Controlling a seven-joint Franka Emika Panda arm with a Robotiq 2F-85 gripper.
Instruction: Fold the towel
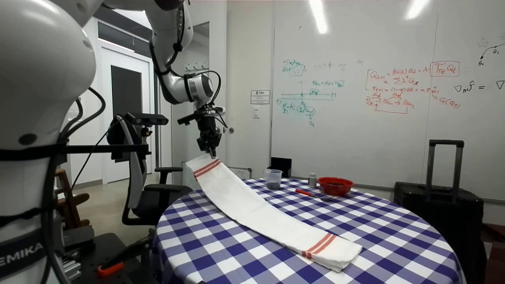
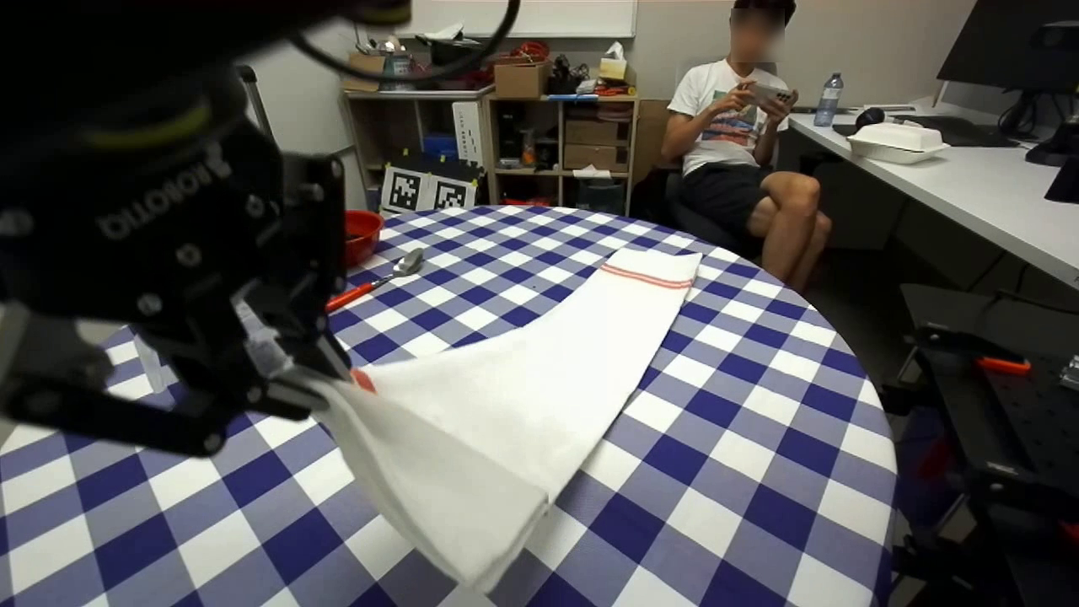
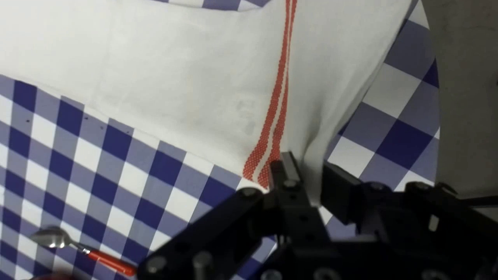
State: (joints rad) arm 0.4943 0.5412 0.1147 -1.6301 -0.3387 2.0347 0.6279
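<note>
Nearest in the wrist view, the gripper (image 3: 310,179) pinches one striped end of the towel (image 3: 175,77) above the checkered tablecloth (image 1: 394,232); the other striped end lies on that tablecloth, as does a spoon (image 3: 93,254).

Gripper (image 2: 310,386) pinching towel (image 2: 539,362) by raised end (far end, red-striped, lying on tablecloth (image 2: 759,396)).
</note>
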